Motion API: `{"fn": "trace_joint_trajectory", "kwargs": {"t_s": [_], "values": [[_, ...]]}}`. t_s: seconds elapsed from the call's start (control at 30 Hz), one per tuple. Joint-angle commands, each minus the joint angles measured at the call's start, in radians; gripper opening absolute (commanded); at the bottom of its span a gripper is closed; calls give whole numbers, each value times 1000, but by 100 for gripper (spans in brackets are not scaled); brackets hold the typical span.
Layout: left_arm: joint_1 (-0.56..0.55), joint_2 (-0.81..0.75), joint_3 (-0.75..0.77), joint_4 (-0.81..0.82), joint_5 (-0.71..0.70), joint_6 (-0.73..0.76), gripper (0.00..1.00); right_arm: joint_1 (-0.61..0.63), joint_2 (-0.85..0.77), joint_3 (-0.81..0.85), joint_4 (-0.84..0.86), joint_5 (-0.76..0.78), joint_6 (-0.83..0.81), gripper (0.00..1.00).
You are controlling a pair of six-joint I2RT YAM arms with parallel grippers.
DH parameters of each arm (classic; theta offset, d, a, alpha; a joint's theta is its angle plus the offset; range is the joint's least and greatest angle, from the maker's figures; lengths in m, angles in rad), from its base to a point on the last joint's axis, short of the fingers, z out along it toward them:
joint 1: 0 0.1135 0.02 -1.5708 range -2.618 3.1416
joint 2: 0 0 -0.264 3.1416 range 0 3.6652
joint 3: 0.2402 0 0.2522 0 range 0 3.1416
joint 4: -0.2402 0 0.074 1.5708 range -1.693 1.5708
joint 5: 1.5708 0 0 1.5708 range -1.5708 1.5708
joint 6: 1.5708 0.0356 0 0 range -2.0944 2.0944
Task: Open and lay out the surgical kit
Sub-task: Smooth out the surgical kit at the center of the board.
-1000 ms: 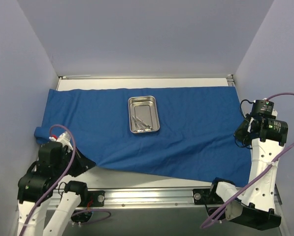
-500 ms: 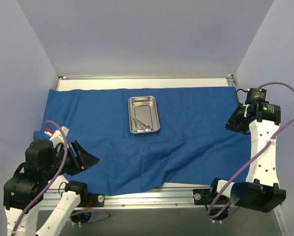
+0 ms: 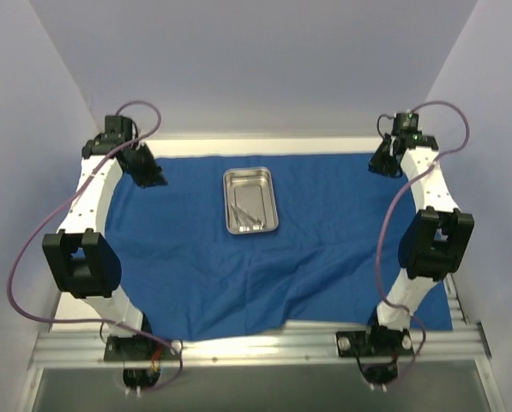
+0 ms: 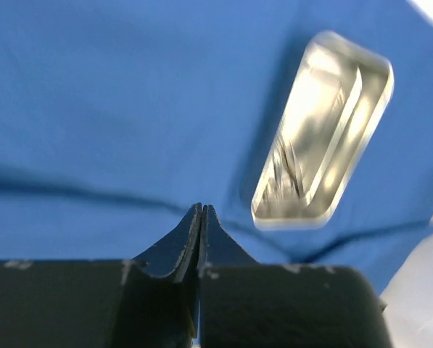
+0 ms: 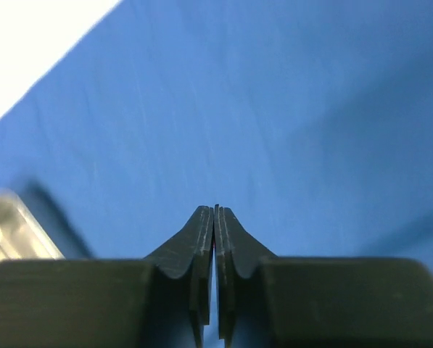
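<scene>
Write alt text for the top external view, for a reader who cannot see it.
A royal-blue cloth lies spread out, slightly rumpled, with a steel tray holding thin silver instruments near its middle. The robot's left gripper is over the cloth's far left corner and the right gripper over its far right corner.

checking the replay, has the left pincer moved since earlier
Yes. The left pincer moved farther back: from nearer than the steel tray to the far-left corner of the blue cloth.
</scene>
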Motion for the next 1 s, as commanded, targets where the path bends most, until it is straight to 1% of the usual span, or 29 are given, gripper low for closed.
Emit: {"fn": "trace_joint_trajectory", "kwargs": {"t_s": [0.0,0.03,0.1,0.13,0.2,0.27,0.33,0.4,0.43,0.47,0.53,0.57,0.6,0.63,0.7,0.83,0.93,0.97], "values": [[102,175,229,5,60,67,2,-7,122,128,140,40,-44,1],[114,277,267,-6,55,64,2,-7,189,188,156,41,-49,0],[145,362,331,-26,17,57,2,-9,263,253,173,27,-61,0],[156,433,379,-28,8,48,2,-7,340,326,165,24,-63,0],[183,516,417,-41,-4,38,2,-4,411,388,147,0,-63,0],[202,551,463,-43,-23,25,2,4,483,437,156,-13,-64,0],[209,582,485,-34,-60,13,2,5,524,445,177,-49,-78,0],[222,593,480,12,-40,8,2,7,546,445,200,-85,-93,0],[222,593,467,41,-37,5,5,7,569,446,204,-88,-98,0],[222,597,442,89,-41,-4,11,5,583,451,201,-92,-101,0],[222,646,448,104,-40,-25,12,1,615,463,197,-108,-115,0],[220,678,469,80,-35,-28,11,-1,623,465,200,-108,-117,0],[216,708,521,65,-41,-33,11,-7,630,462,205,-109,-118,0],[209,772,552,46,-41,-36,11,-10,649,462,210,-128,-118,0],[206,856,647,-9,-38,-45,7,-19,669,462,222,-143,-112,0],[199,935,729,-17,5,-87,4,-42,727,433,246,-197,-75,0],[191,984,790,-23,2,-111,4,-56,733,382,280,-188,-34,0],[188,1002,813,-29,11,-116,4,-62,739,376,298,-209,-11,0]]}}
